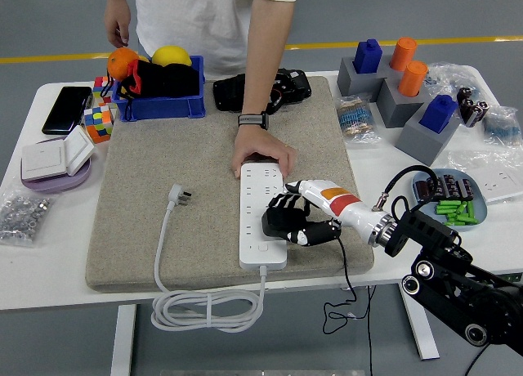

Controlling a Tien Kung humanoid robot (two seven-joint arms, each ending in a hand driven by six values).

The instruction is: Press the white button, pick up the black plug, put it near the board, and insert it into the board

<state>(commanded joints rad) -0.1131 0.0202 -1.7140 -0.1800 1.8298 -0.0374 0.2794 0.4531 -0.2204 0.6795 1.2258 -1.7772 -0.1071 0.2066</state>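
The board's own white plug (178,198) lies loose on the left of the mat. A person's hand (261,157) pins the board (262,217) at its far end, likely steadying it. Right hand (288,217), fingers curled around what looks like the black plug, sits at the board's right edge.

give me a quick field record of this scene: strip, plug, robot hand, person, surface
power strip: white power strip, lying lengthwise on the mat
plug: white plug on its cord, lying unplugged on the mat left of the strip
right hand: right hand, black fingers curled over the strip's right edge; black plug not clearly visible
left hand: out of view
person: a person's hand presses on the strip's far end
surface: grey felt mat on the white table
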